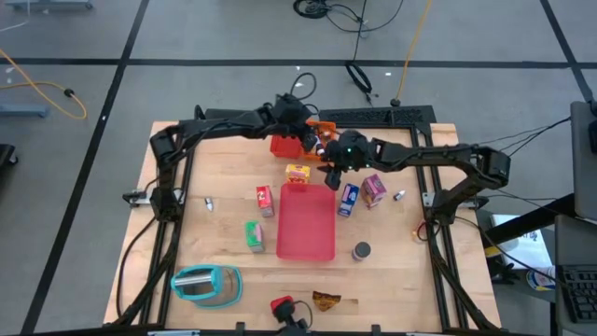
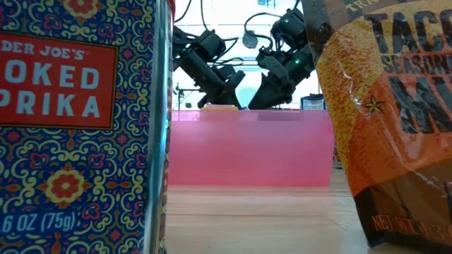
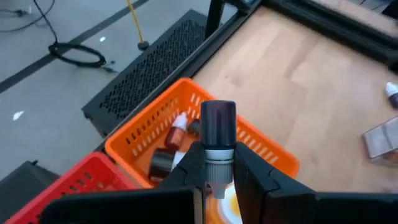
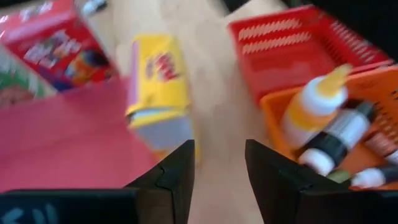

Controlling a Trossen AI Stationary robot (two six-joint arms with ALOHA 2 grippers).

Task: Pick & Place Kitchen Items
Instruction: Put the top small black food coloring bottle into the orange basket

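Observation:
My left gripper [image 3: 219, 163] hangs over the orange bin [image 3: 186, 124], shut on a small bottle [image 3: 218, 134] with a dark cap and white neck. In the high view it sits at the far middle of the table [image 1: 306, 129]. My right gripper [image 4: 219, 165] is open and touches nothing; it hovers well above the table, short of the yellow box [image 4: 157, 81], which rests on the wood by the pink tray's far edge [image 1: 297, 172]. Several small bottles lie in the orange bin [image 4: 339, 140]. The red bin [image 4: 292, 46] stands beside it. My left gripper pinches the small bottle between its two fingers, just below the white neck [image 3: 218, 171]. The dark cap [image 3: 218, 121] sticks out beyond the fingertips. The bottle is lifted clear above the orange bin. Its lower end is hidden between the fingers.
On the table lie a pink tray [image 1: 306, 229], red box [image 1: 265, 200], green box [image 1: 255, 235], blue box [image 1: 348, 199], pink box [image 1: 374, 188], grey can [image 1: 361, 250] and two tiny bottles [image 1: 209, 203] [image 1: 399, 195]. A teal item [image 1: 205, 285], a paprika tin [image 2: 78, 120] and a seasoning packet [image 2: 395, 106] sit at the near edge.

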